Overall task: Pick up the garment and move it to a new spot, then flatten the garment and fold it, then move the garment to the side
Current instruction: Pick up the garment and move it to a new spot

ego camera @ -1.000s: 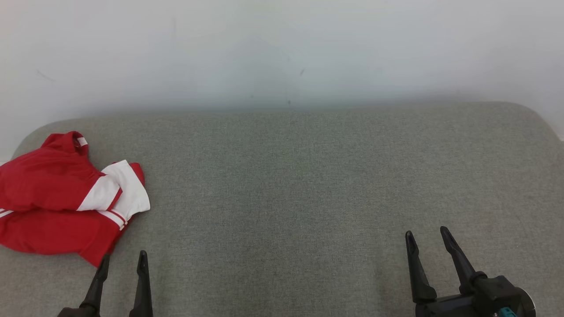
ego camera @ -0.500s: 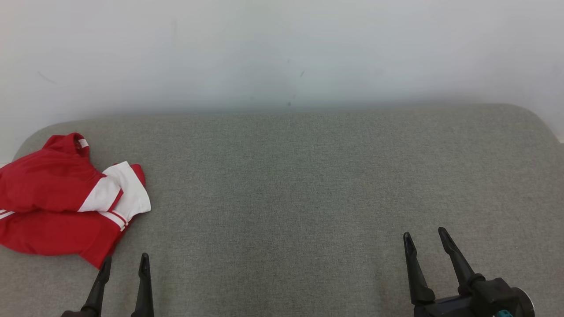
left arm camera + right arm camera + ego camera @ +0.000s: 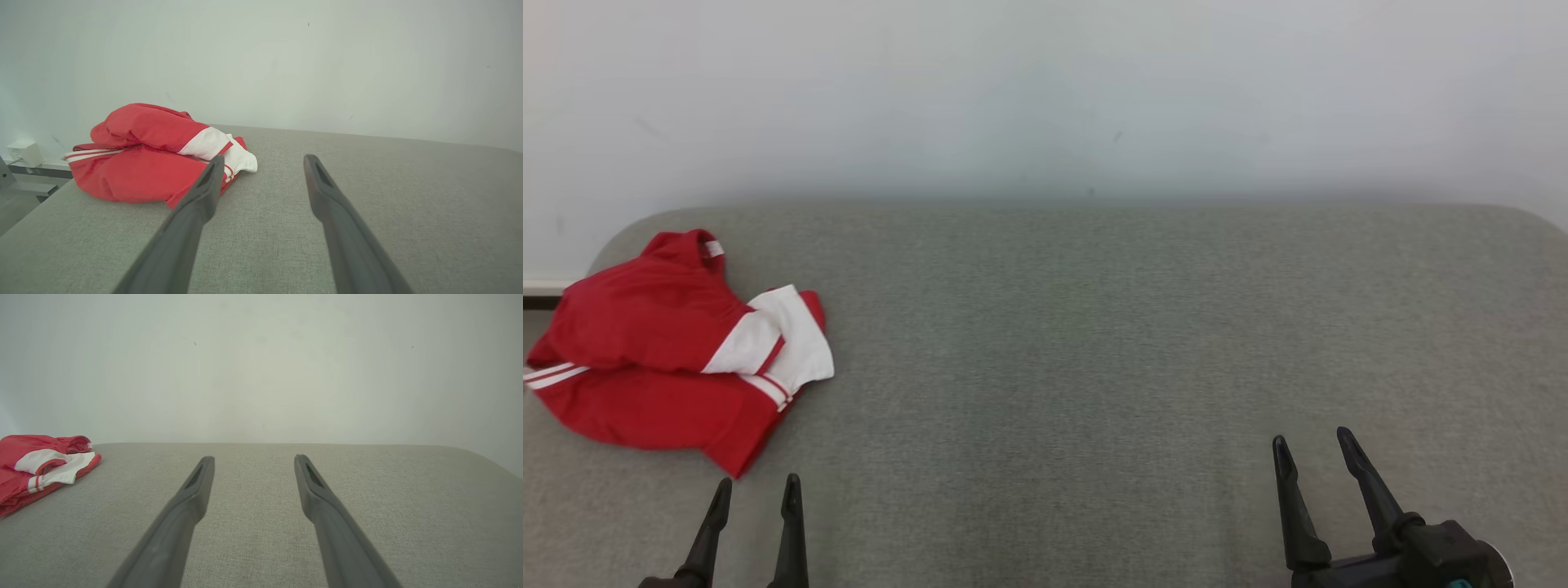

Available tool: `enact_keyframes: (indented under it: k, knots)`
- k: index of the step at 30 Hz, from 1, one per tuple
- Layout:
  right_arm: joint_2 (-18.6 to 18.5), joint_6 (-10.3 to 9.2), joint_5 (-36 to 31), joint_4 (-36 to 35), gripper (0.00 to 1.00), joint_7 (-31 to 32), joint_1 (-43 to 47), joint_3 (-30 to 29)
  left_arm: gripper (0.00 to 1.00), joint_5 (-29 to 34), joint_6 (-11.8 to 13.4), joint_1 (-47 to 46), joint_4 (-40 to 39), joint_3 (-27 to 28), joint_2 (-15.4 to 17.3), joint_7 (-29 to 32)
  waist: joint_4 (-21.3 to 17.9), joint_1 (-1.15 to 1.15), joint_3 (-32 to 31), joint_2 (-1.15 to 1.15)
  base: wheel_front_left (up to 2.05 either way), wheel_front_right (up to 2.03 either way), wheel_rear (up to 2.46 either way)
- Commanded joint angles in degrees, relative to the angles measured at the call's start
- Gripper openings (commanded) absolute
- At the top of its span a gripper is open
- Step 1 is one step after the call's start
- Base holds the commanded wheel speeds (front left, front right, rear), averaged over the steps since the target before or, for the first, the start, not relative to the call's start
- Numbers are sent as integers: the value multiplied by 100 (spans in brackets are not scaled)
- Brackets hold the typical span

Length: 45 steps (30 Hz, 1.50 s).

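Observation:
A crumpled red garment (image 3: pixel 662 359) with white panels and stripes lies bunched at the far left of the grey fabric surface (image 3: pixel 1094 343). In the left wrist view the garment (image 3: pixel 143 163) sits just ahead and to the left of the fingers. My left gripper (image 3: pixel 756 484) stands open at the lower left, just short of the garment's near edge, with nothing between its fingers. At the lower right my right gripper (image 3: pixel 1313 441) is open and empty, far from the cloth. The right wrist view has the garment (image 3: pixel 36 469) at its left edge.
A plain white wall (image 3: pixel 1045 90) rises behind the grey surface. The surface's rounded left corner (image 3: pixel 613 245) lies close behind the garment. A small white box (image 3: pixel 24 153) sits on a ledge beyond the left edge.
The head camera has turned a little to the left, so the garment sits further right in the picture. Both grippers stay open and keep their places low in the view.

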Motion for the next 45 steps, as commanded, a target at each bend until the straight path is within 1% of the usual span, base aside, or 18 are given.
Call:
enact_keyframes:
  k: [1, 5, 12, 16, 17, 23, 27, 32, 36, 41, 45]
  knots:
    - [-11, 7, 34, 2, 100, -3, 68, -3, 100, 42, 6, -23, 31, 13, 29, -19, 222, 0, 20, 0, 0, 0, 0]
    - [-11, 7, 51, -2, 100, -3, 72, 15, 100, 48, 6, -61, 80, 71, 49, -20, 596, 0, 78, 0, 0, 0, 0]
    - [-11, 7, 27, 24, 100, -3, 25, -5, 100, 30, 8, -138, 175, 112, 93, -20, 1403, 0, 186, 0, 0, 0, 0]
    - [-12, 7, 17, 31, 100, -2, -31, 16, 100, 34, 14, -149, 201, 207, 83, -20, 1795, 0, 221, 0, 0, 0, 0]
    - [-12, 7, 17, 31, 100, -2, -31, 16, 100, 34, 14, -149, 201, 207, 83, -20, 1795, 0, 221, 0, 0, 0, 0]
    - [-12, 7, 19, 55, 100, -2, -43, 68, 100, -15, 14, -167, 221, 342, 42, -20, 2281, 0, 237, 0, 0, 0, 0]
    - [-11, 7, 35, 74, 100, -3, -33, 117, 100, 13, 16, -96, 240, 445, 27, -20, 2457, 0, 215, 0, 0, 0, 0]
    - [-12, 7, 17, 103, 100, -2, -33, 157, 100, 59, 28, -50, 263, 537, -23, -20, 2538, 0, 229, 0, 0, 0, 0]
    - [-12, 7, -40, 103, 100, -3, -140, 194, 100, -32, 21, -235, 304, 577, -36, -19, 2431, 0, 335, 0, 0, 0, 0]
    - [-12, 6, -179, 110, 100, -3, -314, 153, 100, -133, 10, -773, 461, 565, 135, -20, 2095, 0, 620, 0, 0, 0, 0]
    - [-13, 6, -325, 78, 100, -3, -509, 72, 100, -309, 4, -1520, 635, 549, 355, -20, 1695, 0, 988, 0, 0, 0, 0]
